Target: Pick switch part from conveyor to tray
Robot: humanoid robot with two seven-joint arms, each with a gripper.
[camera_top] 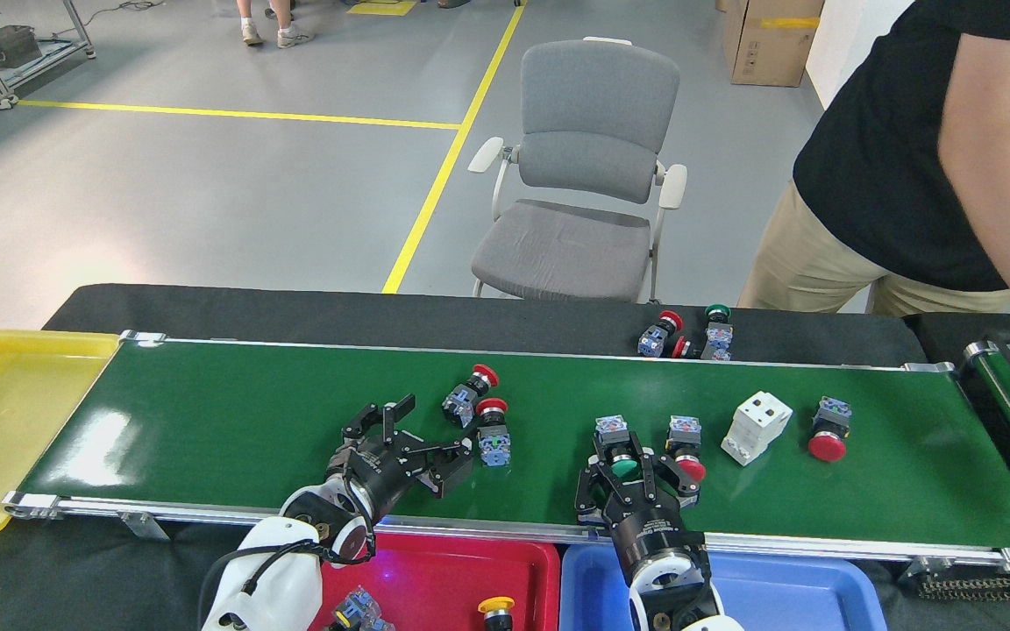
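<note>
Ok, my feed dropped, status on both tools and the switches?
Left tool open, over conveyor by two red-capped switches. Right tool closing around green-capped switch. Red tray not yet reached. Nothing blocking.

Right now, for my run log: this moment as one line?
left gripper open near red switches | right gripper closing around green switch | conveyor | tray

Glossy green conveyor; apparently plastic red tray
</note>
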